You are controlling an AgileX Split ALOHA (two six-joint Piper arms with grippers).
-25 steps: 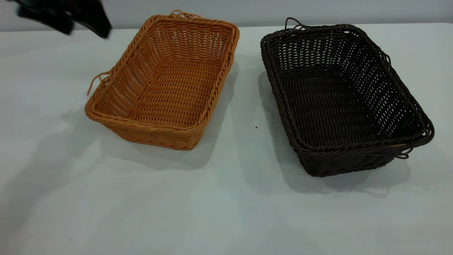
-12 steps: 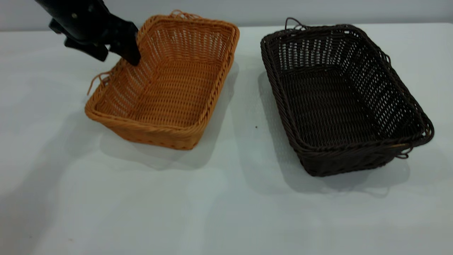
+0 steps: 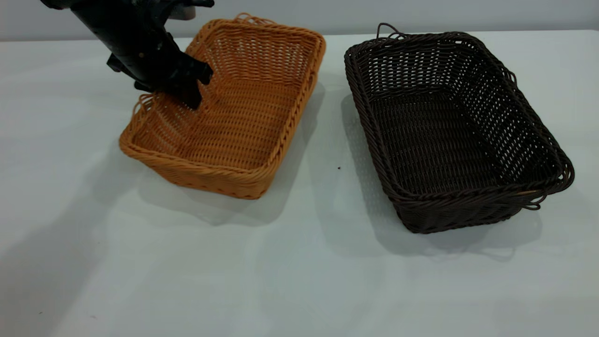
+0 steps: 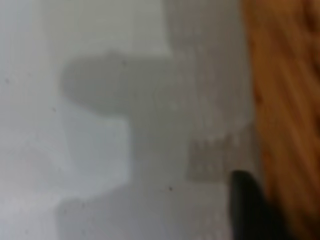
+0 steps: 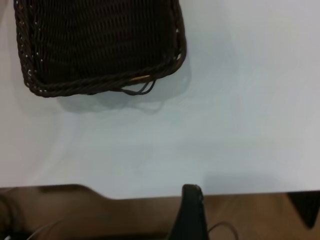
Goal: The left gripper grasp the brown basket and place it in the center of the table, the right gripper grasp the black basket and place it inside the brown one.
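The brown basket (image 3: 243, 121) sits left of centre on the white table (image 3: 299, 281). My left gripper (image 3: 168, 96) reaches down at its left long wall. It is closing, with one finger inside the basket and the other outside the rim. The left wrist view shows one black finger (image 4: 247, 200) beside the orange wicker (image 4: 285, 100). The black basket (image 3: 449, 131) sits on the right, untouched. It also shows in the right wrist view (image 5: 100, 45). My right gripper (image 5: 192, 210) hangs back past the table's edge, far from it and out of the exterior view.
A gap of bare table separates the two baskets, with a small dark speck (image 3: 339, 167) in it. The front half of the table is bare. A grey wall runs behind the table. Brown floor (image 5: 250, 220) shows beyond the table's edge.
My left arm has come down from the far left corner to the brown basket's left wall. The brown basket has shifted a little to the right. The black basket has not moved.
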